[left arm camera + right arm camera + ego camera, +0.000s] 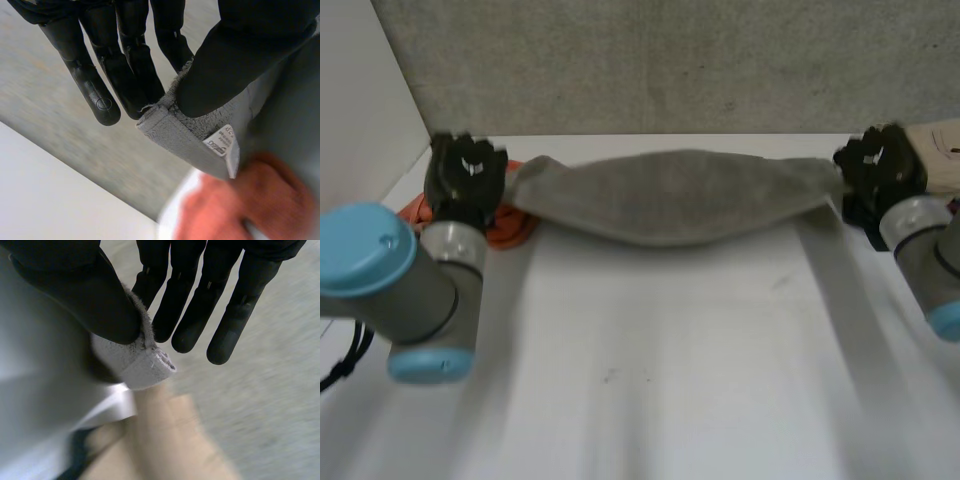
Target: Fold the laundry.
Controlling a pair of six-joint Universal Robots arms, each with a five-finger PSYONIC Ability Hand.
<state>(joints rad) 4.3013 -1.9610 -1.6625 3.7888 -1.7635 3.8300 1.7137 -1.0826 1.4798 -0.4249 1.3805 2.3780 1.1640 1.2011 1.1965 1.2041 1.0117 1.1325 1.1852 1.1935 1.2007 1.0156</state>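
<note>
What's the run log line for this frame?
grey towel: stretched between hands, middle sagging | left hand: pinching one corner | right hand: pinching opposite end | orange cloth: on table by left hand

orange cloth (pixel 508 230) mostly hidden behind left hand (pixel 467 175); label (pixel 220 141) on towel (pixel 177 134) too small to read.

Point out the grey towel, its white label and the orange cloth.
grey towel (pixel 670 195): head view, middle of its sagging span.
white label (pixel 220 142): left wrist view, its printed face.
orange cloth (pixel 235 210): left wrist view, its middle.
</note>
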